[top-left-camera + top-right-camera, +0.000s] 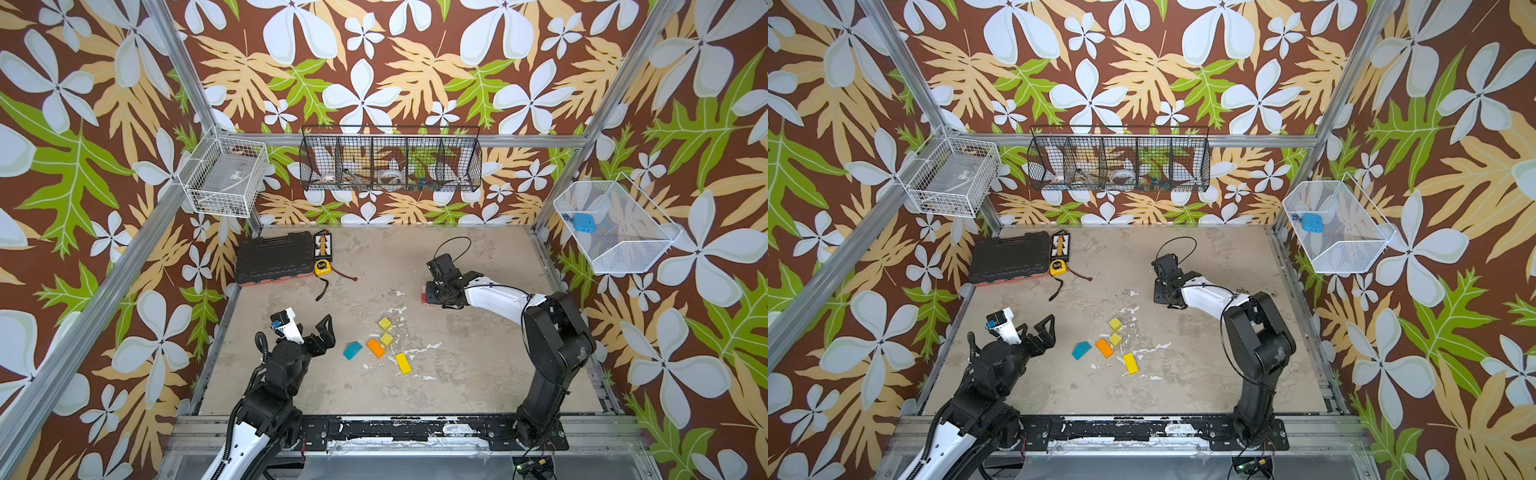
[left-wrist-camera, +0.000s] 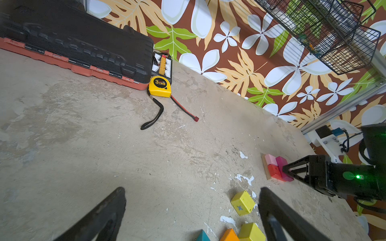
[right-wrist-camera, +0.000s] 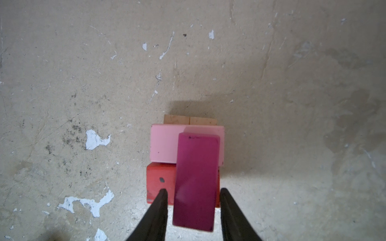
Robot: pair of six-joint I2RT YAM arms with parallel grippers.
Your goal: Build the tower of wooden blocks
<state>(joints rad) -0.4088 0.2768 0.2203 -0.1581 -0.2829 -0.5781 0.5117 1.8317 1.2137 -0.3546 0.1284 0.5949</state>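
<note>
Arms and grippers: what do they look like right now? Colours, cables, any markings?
The left arm and right arm are black, each with one white link. A ribbed black hose runs along the left; a thin black cable loops above the right wrist. The left gripper and right gripper have black tapering fingers, triangular open frames. A green light glows on the right gripper's body.

You have a worn beige tabletop (image 1: pixel 478 365), its paint chipped white in spots. At its far left lie a black tool case (image 1: pixel 274 257) and, just beside it, a yellow tape measure (image 1: pixel 323 267). Near the middle rest a teal piece (image 1: pixel 352 350), an orange brick (image 1: pixel 376 347), two yellow-green cubes (image 1: pixel 385 323) and a yellow brick (image 1: pixel 403 363). Tan planks (image 3: pixel 190 120) lie right of centre.
</note>
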